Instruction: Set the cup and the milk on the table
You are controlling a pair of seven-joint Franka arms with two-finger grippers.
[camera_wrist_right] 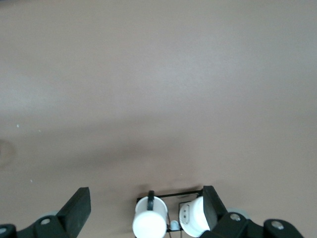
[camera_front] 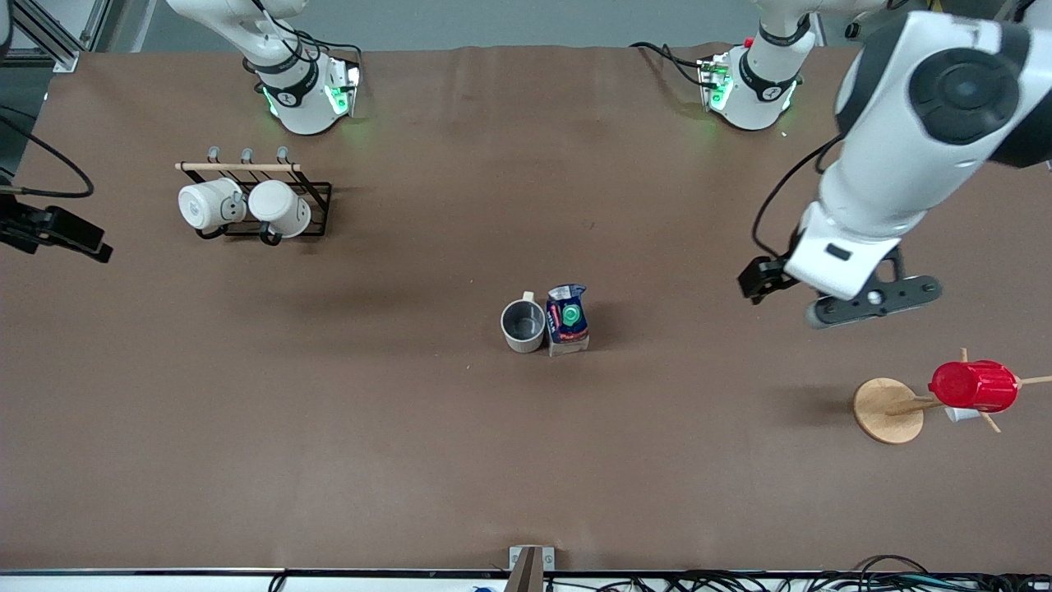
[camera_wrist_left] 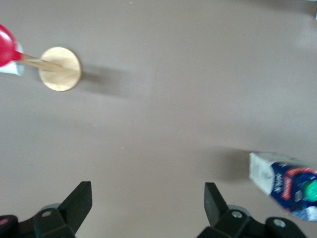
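At frame centre, the cup (camera_front: 523, 325) and milk (camera_front: 567, 318) stand touching on the brown surface (camera_front: 411, 436). Left tool (camera_front: 871, 300) hovers at frame right, fingers spread and empty; right tool (camera_wrist_right: 146, 210) (spread too) waits over the mug rack (camera_front: 271, 205). Both items look placed, so retreating without nudging them seems best.

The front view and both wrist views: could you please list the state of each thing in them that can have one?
Cream-white ceramic mug: upright, empty, on the brown table, beside the carton.
Dark-blue milk carton: upright, green cap on.
Two white mugs: on their sides at the black wire rack.
Red ribbed cup: hung on the wooden cup tree.
Left end effector: open, empty, over bare table.
Right end effector: open, empty.
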